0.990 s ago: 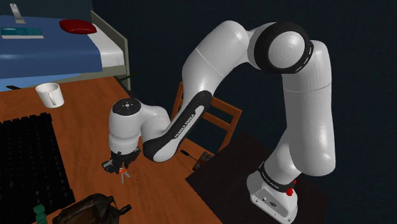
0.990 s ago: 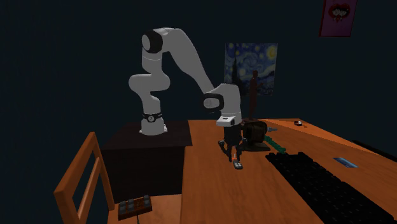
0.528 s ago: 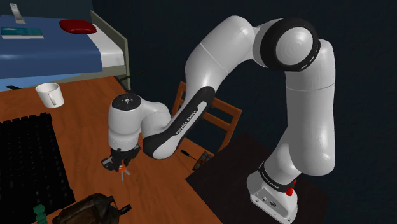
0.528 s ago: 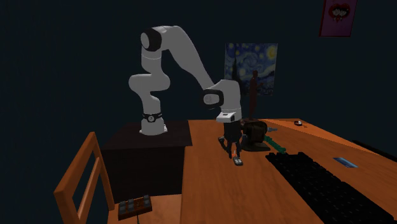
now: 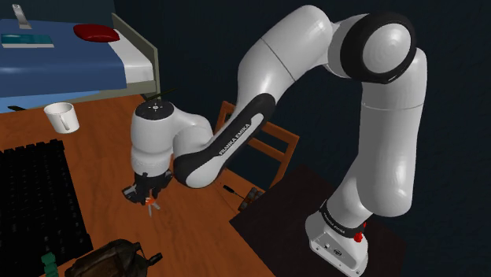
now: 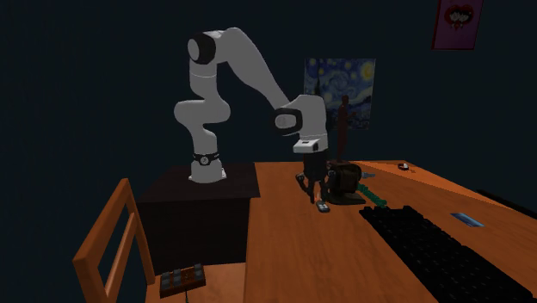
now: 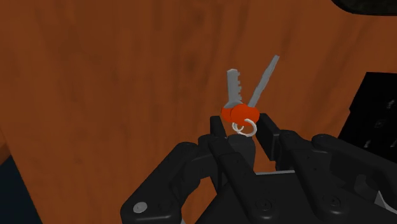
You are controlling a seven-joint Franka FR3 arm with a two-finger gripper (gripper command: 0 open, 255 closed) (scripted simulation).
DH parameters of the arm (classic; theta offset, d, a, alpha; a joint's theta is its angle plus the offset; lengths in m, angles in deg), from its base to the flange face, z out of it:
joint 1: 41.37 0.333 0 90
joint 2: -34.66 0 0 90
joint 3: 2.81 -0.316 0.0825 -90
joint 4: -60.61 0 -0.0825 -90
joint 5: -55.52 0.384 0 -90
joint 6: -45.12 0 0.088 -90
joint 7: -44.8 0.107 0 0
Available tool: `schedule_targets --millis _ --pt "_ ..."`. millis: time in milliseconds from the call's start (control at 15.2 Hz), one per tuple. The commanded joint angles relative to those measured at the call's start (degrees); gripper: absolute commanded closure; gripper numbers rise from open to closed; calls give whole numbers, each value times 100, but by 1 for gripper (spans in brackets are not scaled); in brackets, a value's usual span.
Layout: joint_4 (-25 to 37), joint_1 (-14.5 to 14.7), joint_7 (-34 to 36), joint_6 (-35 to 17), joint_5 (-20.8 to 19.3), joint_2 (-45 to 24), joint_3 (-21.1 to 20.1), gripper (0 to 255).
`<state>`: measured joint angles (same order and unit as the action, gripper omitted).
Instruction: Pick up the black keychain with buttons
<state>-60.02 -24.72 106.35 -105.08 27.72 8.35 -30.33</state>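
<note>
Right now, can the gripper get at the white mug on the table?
Probably not as is: the gripper is shut on the keychain, so it is occupied. Otherwise the stretch of table between it and the mug looks free.

the white franka arm rises upright from its base, folds over at a dark-ringed joint high up, then slopes down in a long link toward the shoulder view's left. the rounded white wrist faces straight down. beneath it the black gripper hangs vertical, fingertips lowest. in the wrist view its two fingers stand close together, clasping the orange-red keychain between them, with the keys sticking out beyond the fingertips.
</note>
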Motion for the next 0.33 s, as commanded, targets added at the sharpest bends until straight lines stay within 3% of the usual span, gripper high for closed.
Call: schedule_targets --millis 0,264 --pt "-19 -80 -98 113 130 140 -102 255" --pt "-25 -151 -191 225 258 272 -195 255"
